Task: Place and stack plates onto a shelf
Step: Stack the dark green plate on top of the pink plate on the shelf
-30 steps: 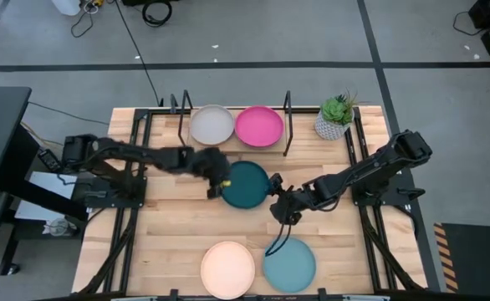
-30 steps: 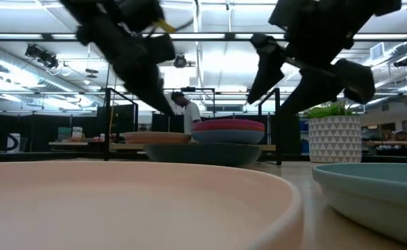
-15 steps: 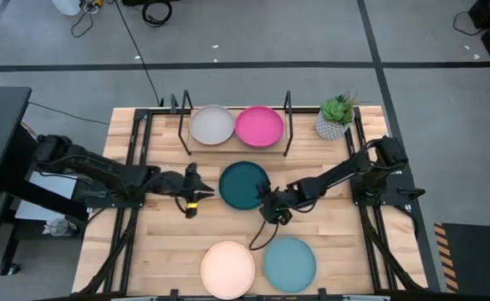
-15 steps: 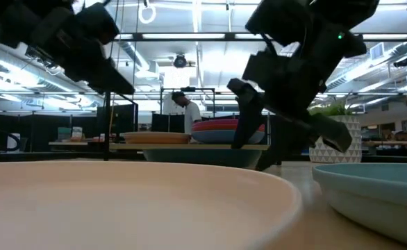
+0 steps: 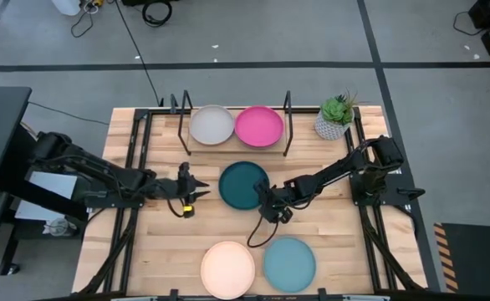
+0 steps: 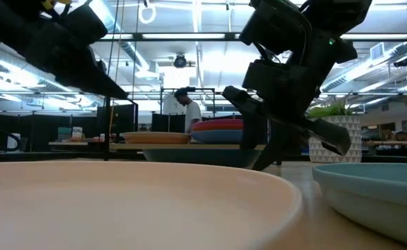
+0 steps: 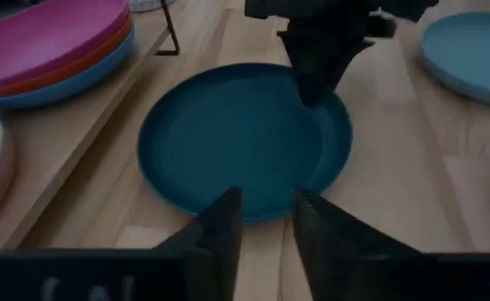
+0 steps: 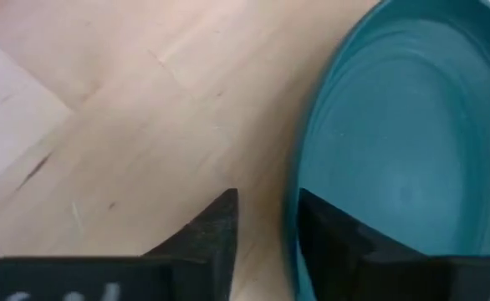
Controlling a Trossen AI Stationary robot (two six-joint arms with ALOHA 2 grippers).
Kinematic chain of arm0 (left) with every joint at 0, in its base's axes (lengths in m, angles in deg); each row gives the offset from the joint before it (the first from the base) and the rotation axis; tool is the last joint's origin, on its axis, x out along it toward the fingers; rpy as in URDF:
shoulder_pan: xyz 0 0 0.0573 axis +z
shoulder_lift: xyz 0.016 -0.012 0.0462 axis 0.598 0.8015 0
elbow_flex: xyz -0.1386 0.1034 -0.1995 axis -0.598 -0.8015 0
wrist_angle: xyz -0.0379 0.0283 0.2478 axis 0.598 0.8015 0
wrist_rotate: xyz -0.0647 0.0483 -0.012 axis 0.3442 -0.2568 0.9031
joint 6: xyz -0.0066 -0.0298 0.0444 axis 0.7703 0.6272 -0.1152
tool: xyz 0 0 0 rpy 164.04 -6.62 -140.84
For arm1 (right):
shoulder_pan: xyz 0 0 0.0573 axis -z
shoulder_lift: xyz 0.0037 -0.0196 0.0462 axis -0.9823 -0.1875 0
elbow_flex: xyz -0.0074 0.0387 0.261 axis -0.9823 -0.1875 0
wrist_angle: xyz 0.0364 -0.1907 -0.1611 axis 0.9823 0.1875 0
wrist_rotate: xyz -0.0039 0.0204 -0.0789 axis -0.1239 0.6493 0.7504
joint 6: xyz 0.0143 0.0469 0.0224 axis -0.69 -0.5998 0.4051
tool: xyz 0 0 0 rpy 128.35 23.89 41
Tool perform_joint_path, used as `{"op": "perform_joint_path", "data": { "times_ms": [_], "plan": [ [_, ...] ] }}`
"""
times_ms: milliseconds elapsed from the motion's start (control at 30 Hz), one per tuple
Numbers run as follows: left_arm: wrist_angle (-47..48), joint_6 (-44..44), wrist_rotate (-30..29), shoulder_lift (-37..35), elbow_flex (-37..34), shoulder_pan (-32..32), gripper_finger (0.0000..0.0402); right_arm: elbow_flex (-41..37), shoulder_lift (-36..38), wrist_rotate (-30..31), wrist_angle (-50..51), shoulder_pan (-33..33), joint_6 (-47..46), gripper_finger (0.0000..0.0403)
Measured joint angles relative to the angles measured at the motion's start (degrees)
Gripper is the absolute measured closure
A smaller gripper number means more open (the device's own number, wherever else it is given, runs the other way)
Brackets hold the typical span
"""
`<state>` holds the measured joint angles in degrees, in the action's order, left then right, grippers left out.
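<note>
Left gripper (image 5: 188, 186) is seen low over the wooden table (image 5: 161, 251), just left of the dark teal plate (image 5: 245, 186), apart from its rim; in the left wrist view the plate (image 7: 243, 138) lies just ahead of the fingertips (image 7: 228, 205). The right gripper (image 5: 266, 201) is placed at the plate's lower-right rim; in the right wrist view the rim (image 8: 299, 201) is straddled by the two fingers (image 8: 220, 221), one outside on the table side, one inside over the plate. The plate lies flat on the table, in front of the shelf (image 5: 232, 149), not on it.

Against one second ago: the left gripper was hovering near the plate's left edge and is now pulled back to the left; the right gripper was above the plate's right side, spread wide, and is now brought down onto the rim with its fingers narrowed. The plate itself is unmoved.

Left claw: released, fingers slightly parted, nothing held. Right claw: partly closed around the rim; whether it is truly clamped cannot be told.

On the shelf, a grey-topped stack (image 5: 211, 125) and a pink-topped stack (image 5: 258, 126) are seen. Cream plate (image 5: 227, 267) and light blue plate (image 5: 289, 262) lie at the table's near edge.
</note>
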<state>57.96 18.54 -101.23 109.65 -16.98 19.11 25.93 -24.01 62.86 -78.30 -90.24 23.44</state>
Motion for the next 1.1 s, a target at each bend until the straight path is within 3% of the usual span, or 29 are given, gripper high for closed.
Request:
{"op": "perform_joint_path", "data": {
  "times_ms": [233, 367, 567, 667, 1100],
  "plan": [
    [-2.1, -5.6, -3.6, 5.1, 1.0, -0.7, 0.0211, -0.1, 1.2, 0.2, 3.0, -0.2, 0.5, 0.0354],
    [-2.4, -14.4, -3.4, 5.0, 5.3, -2.3, 0.021, -0.2, 4.1, 0.1, 5.4, -0.5, 0.4, 0.0387],
    [-2.4, -25.4, -3.4, 5.0, 8.9, -6.3, 0.0227, -0.2, 7.3, -0.5, 5.6, -0.8, -2.1, 0.0384],
    [-1.9, -25.0, -3.4, 5.0, 8.8, -7.7, 0.0229, -0.2, 7.6, -0.1, 6.2, -1.0, -3.0, 0.0381],
    [0.5, -7.0, -3.4, 5.1, 9.9, -8.0, 0.023, -1.1, 7.6, 1.7, 6.9, -4.0, -13.0, 0.0385]
  ]
}}
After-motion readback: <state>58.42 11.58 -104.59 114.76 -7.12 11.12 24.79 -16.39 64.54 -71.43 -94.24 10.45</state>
